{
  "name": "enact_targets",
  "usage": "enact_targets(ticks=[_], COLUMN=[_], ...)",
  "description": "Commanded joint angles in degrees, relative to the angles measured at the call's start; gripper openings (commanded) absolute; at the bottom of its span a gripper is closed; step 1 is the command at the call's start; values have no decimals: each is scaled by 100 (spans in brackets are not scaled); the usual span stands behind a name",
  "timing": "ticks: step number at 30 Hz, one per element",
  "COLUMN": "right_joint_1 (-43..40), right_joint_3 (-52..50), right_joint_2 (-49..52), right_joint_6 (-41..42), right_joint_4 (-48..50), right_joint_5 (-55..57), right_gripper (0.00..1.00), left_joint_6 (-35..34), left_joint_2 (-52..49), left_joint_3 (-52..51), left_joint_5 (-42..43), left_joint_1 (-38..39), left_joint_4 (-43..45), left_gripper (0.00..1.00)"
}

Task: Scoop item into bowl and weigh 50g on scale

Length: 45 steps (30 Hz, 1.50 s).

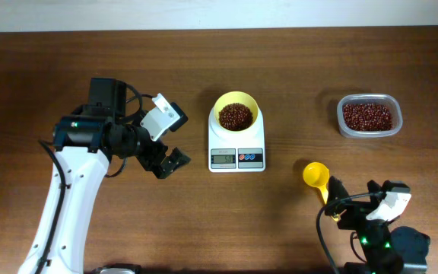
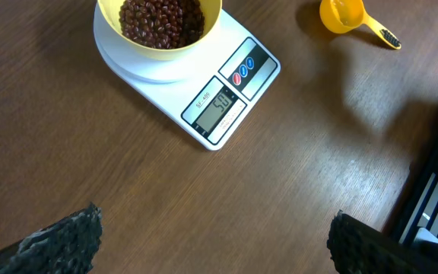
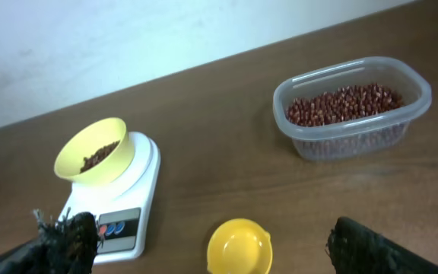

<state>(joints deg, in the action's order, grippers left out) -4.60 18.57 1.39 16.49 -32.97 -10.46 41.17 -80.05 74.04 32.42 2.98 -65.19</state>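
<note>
Two grippers, both spread wide, empty: left gripper near scale, right gripper just beside yellow scoop lying on table. One bowl of beans sits on scale; clear tub holds more beans.

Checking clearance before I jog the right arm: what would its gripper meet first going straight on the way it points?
Most likely the yellow scoop, lying on the table just ahead between the open fingers of the right gripper. The scale and the tub sit farther off, to either side.
</note>
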Motion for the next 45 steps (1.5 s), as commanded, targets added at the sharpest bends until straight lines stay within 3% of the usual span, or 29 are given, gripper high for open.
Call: enact_targets(ticks=[1, 5, 11, 13, 18, 37, 42, 45], right_joint_1=[50, 50, 219, 483, 492, 487, 487, 487], right_joint_3=[-645, -1231, -1460, -1801, -1825, -1825, -1825, -1825], right_joint_2=[4, 0, -120, -120, -120, -118, -118, -118], right_joint_6=[-24, -24, -278, -411, -879, -876, -876, -876], right_joint_4=[643, 1705, 2026, 2822, 2850, 2859, 2859, 2859], right_joint_5=[66, 66, 358, 723, 776, 815, 815, 815], right_gripper=[99, 99, 99, 99, 99, 99, 99, 99], left_joint_6=[114, 114, 114, 114, 114, 111, 90, -691], left_joint_2=[2, 2, 2, 2, 2, 2, 317, 1202], left_joint_3=[11, 11, 11, 11, 11, 11, 20, 15], left_joint_5=[81, 81, 81, 81, 81, 81, -621, -1045], left_joint_1=[-4, -4, -4, -4, -4, -4, -4, -4], left_joint_4=[-4, -4, -4, -4, -4, -24, 7, -605], left_gripper=[99, 99, 99, 99, 99, 99, 99, 99])
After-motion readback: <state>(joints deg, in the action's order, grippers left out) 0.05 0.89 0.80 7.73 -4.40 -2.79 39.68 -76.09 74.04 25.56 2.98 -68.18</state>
